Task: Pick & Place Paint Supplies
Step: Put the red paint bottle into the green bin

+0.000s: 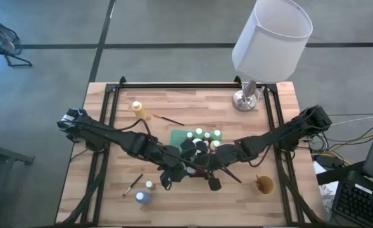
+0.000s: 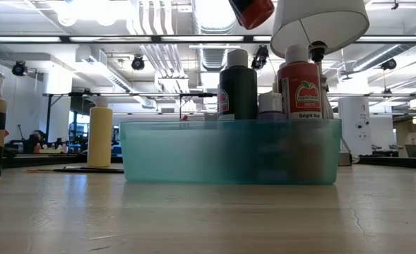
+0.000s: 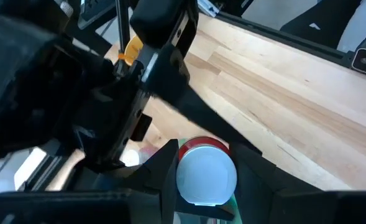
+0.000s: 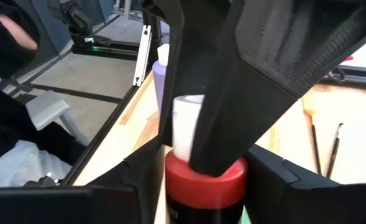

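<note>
Both arms meeting over the middle of the table, at the near edge of the green tray.

Left gripper: fingers part-way open, clamped on the sides of a red paint bottle with a white cap.

Right gripper: fingers also set on either side of that red paint bottle, at its shoulder; firm grip or mere contact, cannot tell.

Bottle lifted clear above the tray in the low view.

Inside the tray: a dark bottle and a red-labelled bottle, upright among others.

Outside the tray: 1 yellow bottle, 1 blue-grey bottle, and 2 brushes lying on the wood.
</note>
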You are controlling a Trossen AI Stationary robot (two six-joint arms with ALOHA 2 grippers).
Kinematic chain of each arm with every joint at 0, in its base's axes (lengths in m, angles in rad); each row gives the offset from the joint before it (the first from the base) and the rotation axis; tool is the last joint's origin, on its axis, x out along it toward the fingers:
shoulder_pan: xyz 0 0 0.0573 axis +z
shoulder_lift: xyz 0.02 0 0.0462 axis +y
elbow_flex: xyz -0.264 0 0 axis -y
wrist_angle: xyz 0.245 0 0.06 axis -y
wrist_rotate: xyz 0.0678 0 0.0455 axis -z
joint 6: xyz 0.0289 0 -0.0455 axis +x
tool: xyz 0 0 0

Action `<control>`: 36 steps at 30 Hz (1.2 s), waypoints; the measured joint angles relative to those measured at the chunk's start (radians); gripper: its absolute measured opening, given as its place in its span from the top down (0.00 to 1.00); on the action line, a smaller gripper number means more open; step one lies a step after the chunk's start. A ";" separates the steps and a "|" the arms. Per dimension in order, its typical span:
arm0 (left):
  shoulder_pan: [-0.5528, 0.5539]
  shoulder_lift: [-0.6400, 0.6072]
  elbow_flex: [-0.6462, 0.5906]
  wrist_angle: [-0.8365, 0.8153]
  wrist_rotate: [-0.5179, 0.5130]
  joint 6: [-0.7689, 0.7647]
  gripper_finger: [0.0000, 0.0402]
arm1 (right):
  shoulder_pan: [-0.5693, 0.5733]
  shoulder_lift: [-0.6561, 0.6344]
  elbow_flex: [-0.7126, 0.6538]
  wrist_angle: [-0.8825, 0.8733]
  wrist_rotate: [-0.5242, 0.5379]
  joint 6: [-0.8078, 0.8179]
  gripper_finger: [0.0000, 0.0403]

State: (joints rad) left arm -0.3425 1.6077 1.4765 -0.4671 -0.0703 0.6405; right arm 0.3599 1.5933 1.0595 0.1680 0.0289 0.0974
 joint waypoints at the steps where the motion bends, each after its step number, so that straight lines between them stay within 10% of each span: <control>1: 0.000 -0.003 0.006 -0.013 -0.003 -0.010 0.70 | 0.000 -0.003 0.000 0.000 0.000 -0.006 0.56; 17: 0.019 -0.008 0.205 -0.395 -0.174 -0.182 0.70 | 0.028 -0.210 -0.001 -0.379 0.132 0.179 0.27; 27: 0.121 -0.050 0.205 -0.487 -0.168 -0.257 0.70 | 0.167 -0.420 -0.078 -0.528 0.537 0.283 0.32; 36: 0.282 -0.059 0.187 -0.485 -0.037 -0.326 0.70 | 0.188 -0.567 -0.214 -0.575 0.579 0.398 0.40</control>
State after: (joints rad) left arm -0.0604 1.5486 1.6634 -0.9518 -0.1072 0.3148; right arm 0.5480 1.0263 0.8457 -0.4069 0.6080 0.4959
